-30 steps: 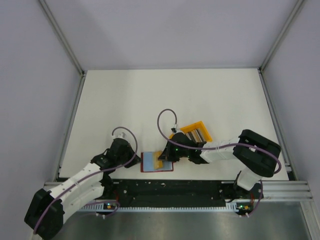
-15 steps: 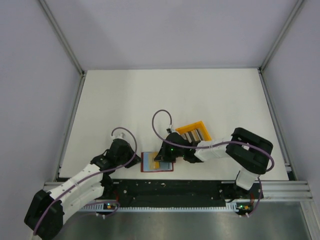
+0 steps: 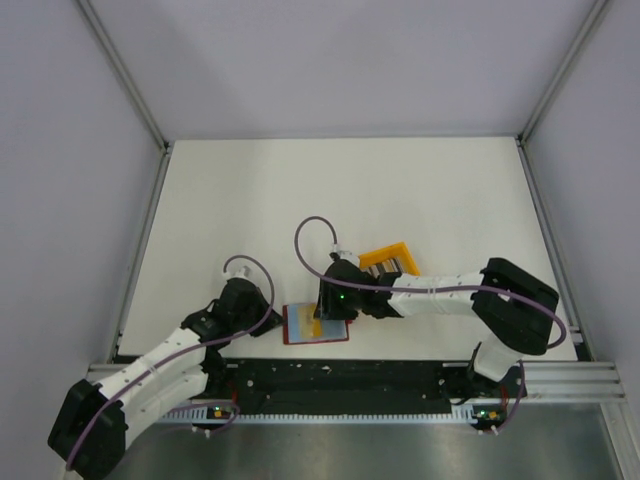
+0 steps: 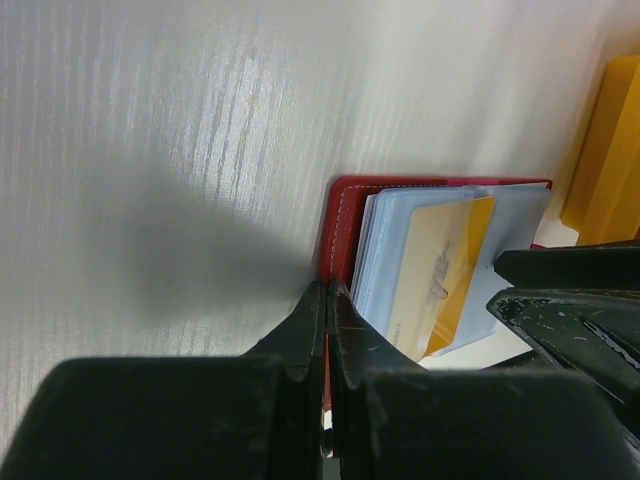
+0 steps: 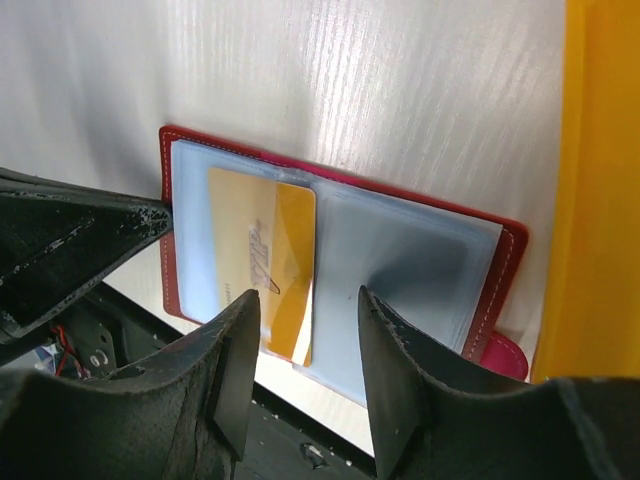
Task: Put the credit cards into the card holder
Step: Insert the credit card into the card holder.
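Card holder (image 5: 400, 265) lies open on the table (image 3: 300, 200) near the front edge. Its yellow card (image 5: 262, 255) looks only half sleeved and could slide out if the cover shifts. The left gripper (image 4: 327, 300) is clamped on the cover's left edge. The right gripper (image 5: 308, 305) hovers above, reaching leftward, jaws apart and empty.

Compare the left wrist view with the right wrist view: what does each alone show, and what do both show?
Left wrist only: the left fingers seen head-on, shut on the card holder's red edge. Right wrist only: the gap between the right fingers, and the snap tab. Both: the open holder, a yellow card in its clear sleeve, the yellow bin.
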`<state>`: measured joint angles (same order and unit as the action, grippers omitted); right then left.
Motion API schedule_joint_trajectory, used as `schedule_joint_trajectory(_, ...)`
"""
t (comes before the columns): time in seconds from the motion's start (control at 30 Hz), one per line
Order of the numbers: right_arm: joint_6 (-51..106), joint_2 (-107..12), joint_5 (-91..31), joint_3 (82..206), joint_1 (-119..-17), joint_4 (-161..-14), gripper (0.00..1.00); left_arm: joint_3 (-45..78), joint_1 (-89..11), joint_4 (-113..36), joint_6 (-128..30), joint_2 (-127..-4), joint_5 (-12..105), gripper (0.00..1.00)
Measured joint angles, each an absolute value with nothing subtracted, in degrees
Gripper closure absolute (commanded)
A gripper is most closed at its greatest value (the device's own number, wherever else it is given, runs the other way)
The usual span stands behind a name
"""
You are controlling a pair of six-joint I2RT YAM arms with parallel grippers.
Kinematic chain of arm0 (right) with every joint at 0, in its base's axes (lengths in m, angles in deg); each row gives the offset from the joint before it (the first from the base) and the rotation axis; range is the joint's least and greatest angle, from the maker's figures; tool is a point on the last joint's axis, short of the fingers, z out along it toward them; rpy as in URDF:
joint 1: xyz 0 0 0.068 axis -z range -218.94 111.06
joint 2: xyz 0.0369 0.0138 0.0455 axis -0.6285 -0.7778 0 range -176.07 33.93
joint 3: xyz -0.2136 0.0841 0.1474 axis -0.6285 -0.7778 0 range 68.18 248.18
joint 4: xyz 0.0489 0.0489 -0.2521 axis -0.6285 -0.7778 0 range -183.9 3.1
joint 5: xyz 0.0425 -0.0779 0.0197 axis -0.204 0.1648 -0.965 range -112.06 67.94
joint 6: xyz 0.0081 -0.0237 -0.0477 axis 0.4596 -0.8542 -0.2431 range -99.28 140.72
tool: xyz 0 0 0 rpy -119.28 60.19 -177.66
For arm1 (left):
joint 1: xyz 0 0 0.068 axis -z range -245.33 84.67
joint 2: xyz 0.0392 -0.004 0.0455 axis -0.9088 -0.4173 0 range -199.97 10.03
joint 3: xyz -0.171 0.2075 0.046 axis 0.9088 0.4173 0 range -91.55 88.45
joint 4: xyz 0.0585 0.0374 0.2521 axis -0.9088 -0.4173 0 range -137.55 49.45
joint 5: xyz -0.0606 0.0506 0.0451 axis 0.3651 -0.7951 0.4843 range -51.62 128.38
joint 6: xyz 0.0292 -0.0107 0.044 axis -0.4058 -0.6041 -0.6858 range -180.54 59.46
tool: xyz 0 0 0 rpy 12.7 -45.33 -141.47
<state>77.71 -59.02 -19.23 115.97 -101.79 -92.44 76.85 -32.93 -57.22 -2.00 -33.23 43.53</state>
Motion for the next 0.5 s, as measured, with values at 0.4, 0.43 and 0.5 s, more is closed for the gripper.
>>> schedule_joint_trajectory(0.4, 74.7, -63.4, -22.2, 120.7, -103.3, -94.0, 0.63, 76.9, -32.9, -57.2, -2.0, -33.2, 43.5, 1.0)
schedule_joint_trajectory(0.43, 74.7, -63.9, -22.7, 121.1, -103.3, -94.0, 0.63, 76.9, -32.9, -57.2, -2.0, -33.2, 43.5, 1.0)
schedule_joint_trajectory(0.5, 74.4, -64.9, -23.9, 121.9, -103.4, -93.8, 0.63, 76.9, -32.9, -57.2, -2.0, -33.2, 43.5, 1.0)
